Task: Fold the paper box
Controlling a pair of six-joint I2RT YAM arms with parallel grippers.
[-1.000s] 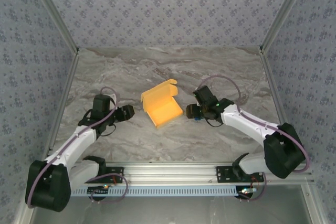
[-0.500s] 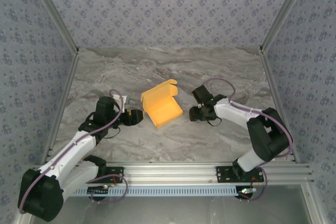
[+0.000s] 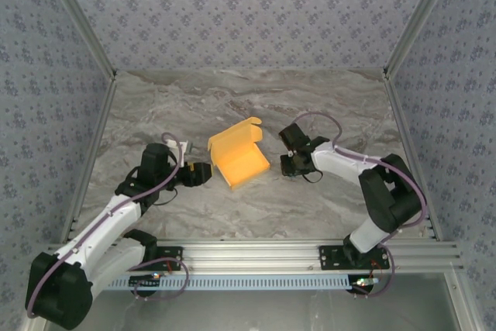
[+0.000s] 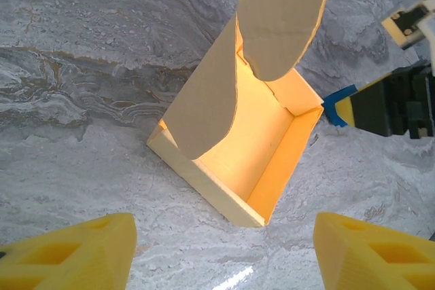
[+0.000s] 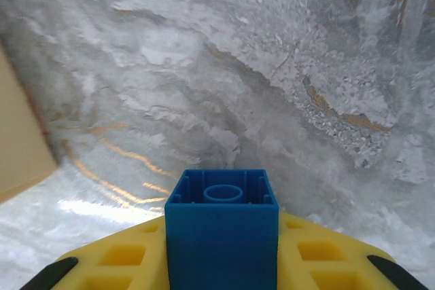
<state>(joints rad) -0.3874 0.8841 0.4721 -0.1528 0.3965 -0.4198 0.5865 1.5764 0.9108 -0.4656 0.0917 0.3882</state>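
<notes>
Your left gripper (image 3: pixel 201 174) sits at centre-left of the top view with its jaws spread wide. In its wrist view the two yellow fingers (image 4: pixel 68 252) stand in the bottom corners, well apart, with nothing between them. Your right gripper (image 3: pixel 287 165) is just right of centre in the top view, pointing left. It is pinching the one small blue block (image 5: pixel 221 225), which sits between two yellow fingers (image 5: pixel 129 259) at the bottom middle of the right wrist view. So you have two arms, two grippers, and one of them is loaded. One marble table (image 3: pixel 194 106) fills the middle of the top view and carries everything. On it there is one paper box (image 3: pixel 239 156), yellow-orange, in the centre of the top view between the two grippers and touching neither. In the left wrist view the paper box (image 4: pixel 238 140) lies mid-frame, its walls folded up and its open side facing the camera. One rounded flap rises toward the upper middle of the frame. The box's pale edge also shows at the left border of the right wrist view. The blue block shows again at the right of the left wrist view, near the box's right-hand corner.
</notes>
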